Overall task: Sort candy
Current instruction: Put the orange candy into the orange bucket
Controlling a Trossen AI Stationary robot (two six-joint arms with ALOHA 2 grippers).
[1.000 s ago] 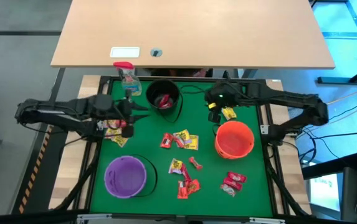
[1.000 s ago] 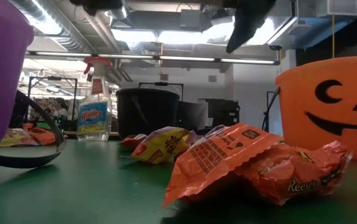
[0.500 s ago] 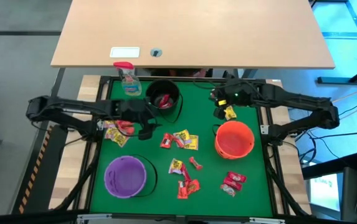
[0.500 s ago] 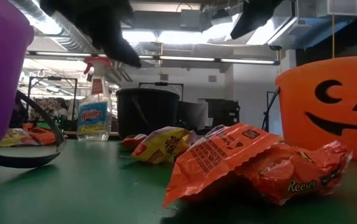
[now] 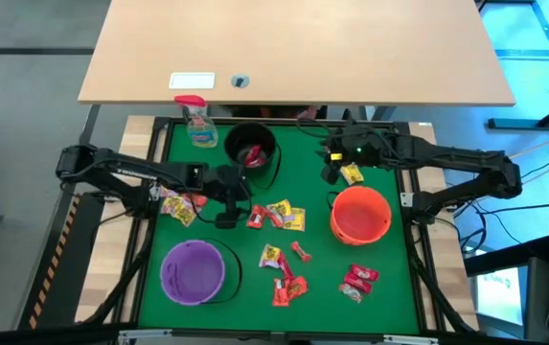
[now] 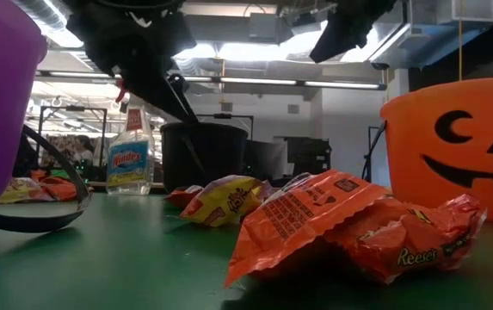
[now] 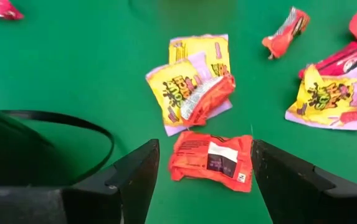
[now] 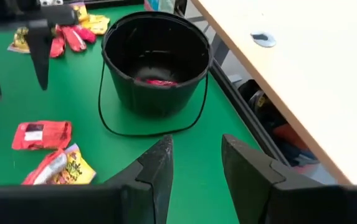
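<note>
I am holding my left pincer (image 7: 204,180) wide open and empty above a flat shiny red wrapped candy packet (image 7: 211,160) lying on the green counter (image 7: 72,68), beside the black plastic bucket (image 5: 252,150). Judged step: lining up a pick. Next I am needing to descend squarely and close on that packet only. My right pincer (image 8: 195,163) is waiting half-open, empty, near the same bucket.

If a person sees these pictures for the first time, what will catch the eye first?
Probably the three buckets on the green mat: orange bucket at right, purple bucket front left, black bucket at back. Bright candy lies scattered between them, and the open left gripper hovers over an orange-red packet.
</note>
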